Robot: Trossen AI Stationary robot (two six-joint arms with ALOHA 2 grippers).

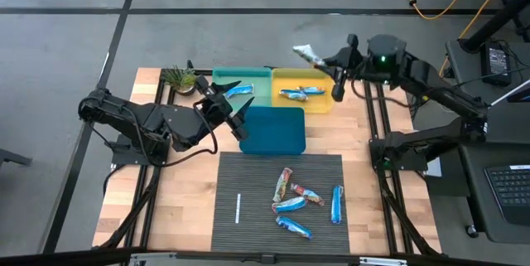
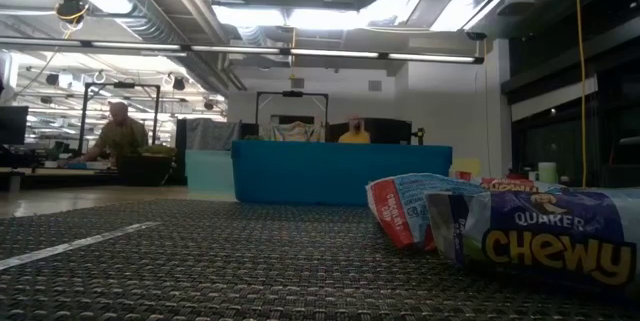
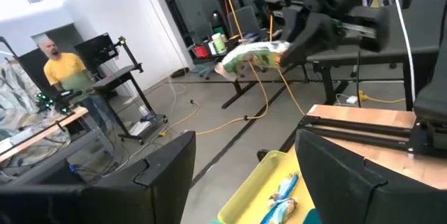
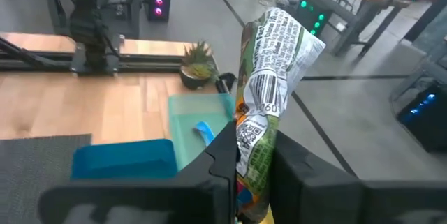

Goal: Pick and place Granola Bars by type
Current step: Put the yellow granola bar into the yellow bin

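Between right claw [image 4: 253,165] fingers (clamped): granola bar [image 4: 269,84]

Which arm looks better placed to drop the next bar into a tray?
The right. Its gripper already pinches a green-wrapped bar by the yellow tray. The left gripper hangs open and empty between the green tray and blue tray.

"QUAKER CHEWY" on blue bar wrapper [image 2: 545,236].

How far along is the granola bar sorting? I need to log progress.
Done: one blue bar in the green tray, two bars in the yellow tray. In hand: right gripper holds a green-wrapped bar above the yellow tray. Left: five bars on the mat. Left gripper is open.
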